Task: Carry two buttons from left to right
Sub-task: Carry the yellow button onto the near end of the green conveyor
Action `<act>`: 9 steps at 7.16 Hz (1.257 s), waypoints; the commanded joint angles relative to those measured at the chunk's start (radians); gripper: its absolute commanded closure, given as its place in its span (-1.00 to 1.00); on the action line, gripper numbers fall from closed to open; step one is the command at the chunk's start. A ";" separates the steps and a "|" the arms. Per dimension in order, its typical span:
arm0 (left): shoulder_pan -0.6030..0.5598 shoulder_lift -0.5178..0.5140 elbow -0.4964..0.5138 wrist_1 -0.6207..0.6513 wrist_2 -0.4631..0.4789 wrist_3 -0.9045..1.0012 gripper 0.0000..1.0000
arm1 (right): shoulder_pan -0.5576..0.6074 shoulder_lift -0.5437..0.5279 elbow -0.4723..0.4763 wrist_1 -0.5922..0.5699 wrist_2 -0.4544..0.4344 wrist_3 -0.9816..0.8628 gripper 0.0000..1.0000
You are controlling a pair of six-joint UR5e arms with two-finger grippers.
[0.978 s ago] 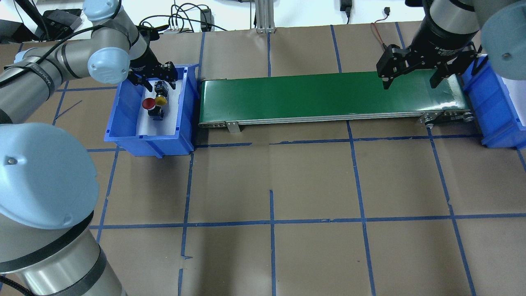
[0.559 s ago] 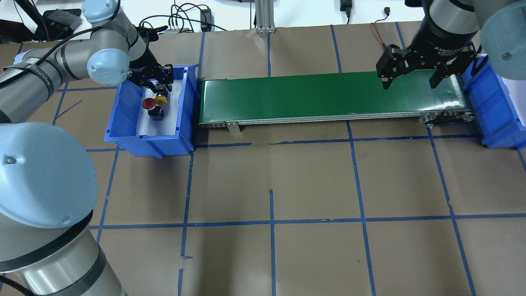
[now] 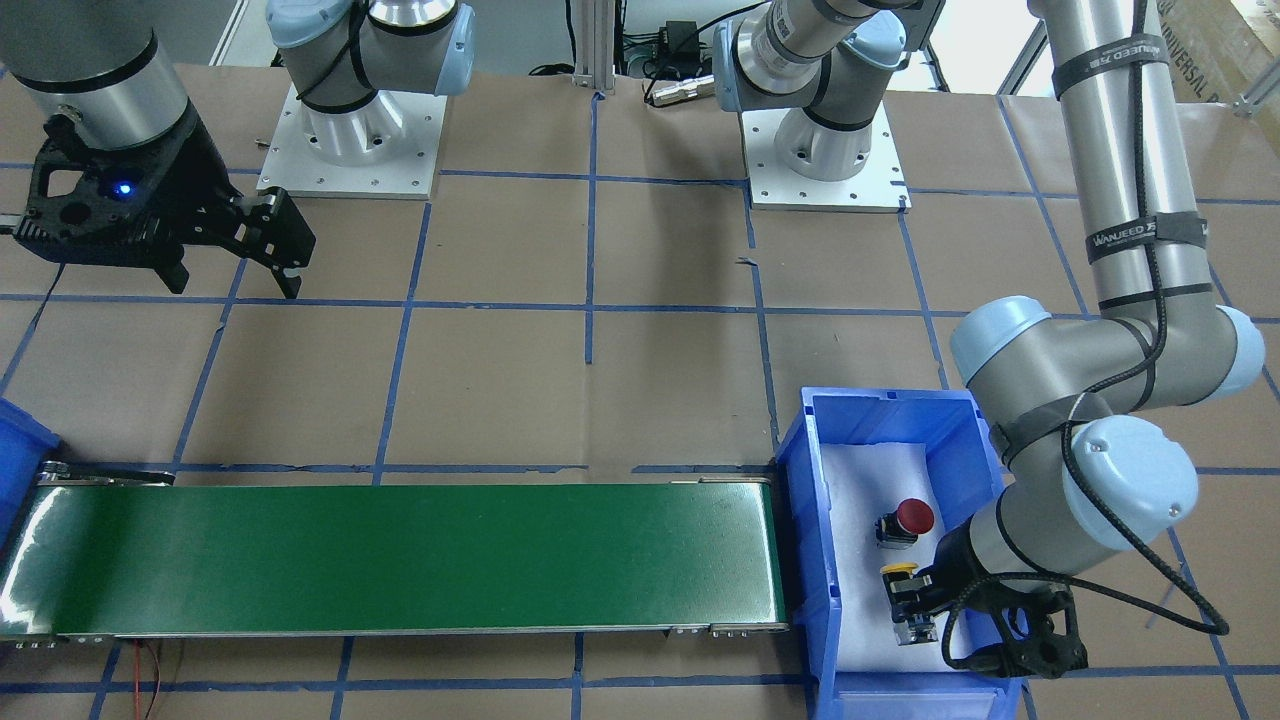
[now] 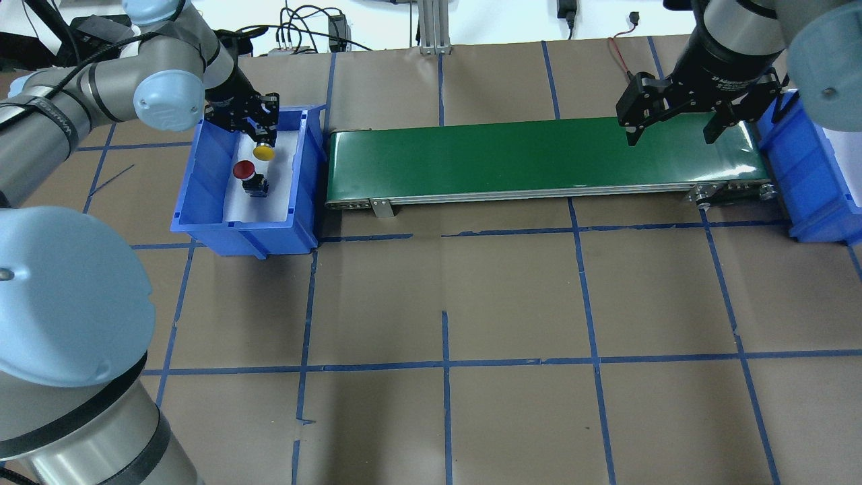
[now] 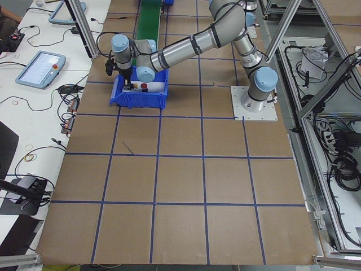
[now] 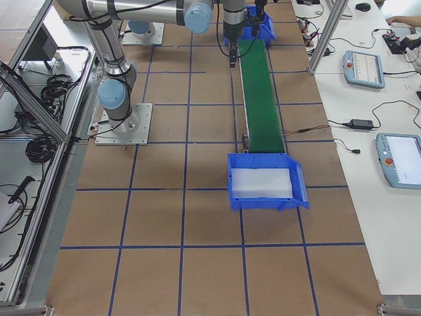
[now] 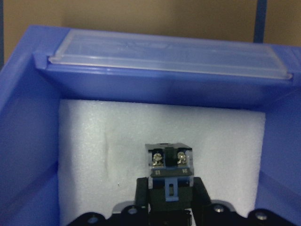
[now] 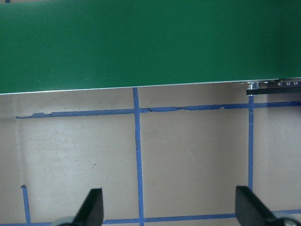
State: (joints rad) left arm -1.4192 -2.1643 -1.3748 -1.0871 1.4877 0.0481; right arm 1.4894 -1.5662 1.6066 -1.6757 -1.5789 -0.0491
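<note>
Left gripper sits in the blue bin at the upper left of the overhead view, fingers pinched narrow on the yellow-cap push-button. The left wrist view shows the black finger pads on either side of its black-grey body, with the screw-terminal end sticking out past them toward the bin's end wall. Can't tell whether the button is clear of the white foam liner or touching it. The red mushroom push-button lies on the foam just beside the yellow one, lower left of it in the overhead view, with nothing gripping it. In the front-facing view both buttons are at the lower right, the red one above the yellow. The green conveyor belt runs from just beside that bin across to a second blue bin at the right edge. Right gripper hangs over the table beside the belt, jaws spread wide and holding nothing. The right wrist view shows both fingertips far apart over the taped brown table, belt along the top of the frame.
</note>
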 commanded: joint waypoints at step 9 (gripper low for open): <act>-0.311 0.067 -0.032 -0.010 0.054 -0.356 0.99 | -0.005 0.002 0.007 -0.009 -0.001 -0.009 -1.00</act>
State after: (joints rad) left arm -1.7180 -2.0581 -1.3586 -1.1840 1.5368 -0.2983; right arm 1.4872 -1.5647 1.6131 -1.6843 -1.5804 -0.0566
